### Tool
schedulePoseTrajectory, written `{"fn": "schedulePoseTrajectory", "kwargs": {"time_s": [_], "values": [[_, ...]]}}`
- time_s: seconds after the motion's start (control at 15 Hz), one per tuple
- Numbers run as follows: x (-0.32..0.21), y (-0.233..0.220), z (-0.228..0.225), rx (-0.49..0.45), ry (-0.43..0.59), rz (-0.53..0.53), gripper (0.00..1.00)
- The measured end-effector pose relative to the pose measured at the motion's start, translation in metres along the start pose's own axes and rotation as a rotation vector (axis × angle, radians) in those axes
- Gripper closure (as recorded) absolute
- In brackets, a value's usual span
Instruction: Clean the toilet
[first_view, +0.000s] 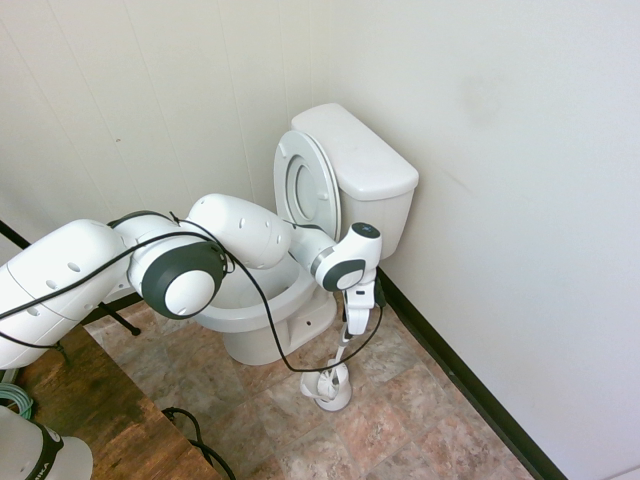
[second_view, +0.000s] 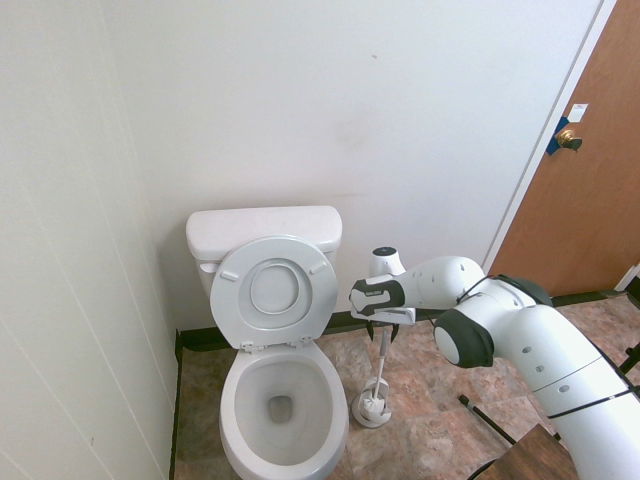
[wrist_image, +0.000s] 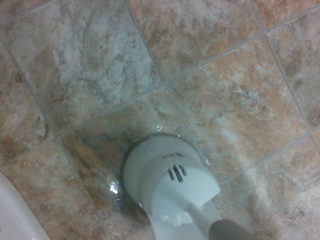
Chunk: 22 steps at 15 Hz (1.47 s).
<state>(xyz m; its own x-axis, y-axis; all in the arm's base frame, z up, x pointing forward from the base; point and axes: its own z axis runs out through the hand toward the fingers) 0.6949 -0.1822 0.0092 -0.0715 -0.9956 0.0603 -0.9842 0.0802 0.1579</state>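
Jaws grip brush handle just beside toilet.

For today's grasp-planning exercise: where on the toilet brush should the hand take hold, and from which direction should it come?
Take the toilet brush by the upper end of its slim handle, coming straight down from above. The handle stands nearly upright out of the round holder on the floor beside the toilet, so its top is free all round. The hand is already at that top end.
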Motion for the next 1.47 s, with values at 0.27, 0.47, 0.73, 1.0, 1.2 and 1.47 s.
{"fn": "schedulePoseTrajectory", "kwargs": {"time_s": [0.27, 0.47, 0.73, 1.0, 1.2, 1.47], "values": [[0.0, -0.001, 0.004, -0.001, -0.002, 0.0, 1.0], [0.003, 0.0, 0.01, -0.015, -0.005, 0.004, 1.0], [0.007, 0.003, 0.011, -0.021, -0.007, 0.003, 1.0], [0.007, 0.017, 0.01, -0.013, -0.003, -0.052, 1.0], [0.001, 0.035, -0.002, -0.017, -0.001, -0.128, 1.0], [-0.004, 0.058, -0.034, -0.019, 0.009, -0.215, 1.0]]}}
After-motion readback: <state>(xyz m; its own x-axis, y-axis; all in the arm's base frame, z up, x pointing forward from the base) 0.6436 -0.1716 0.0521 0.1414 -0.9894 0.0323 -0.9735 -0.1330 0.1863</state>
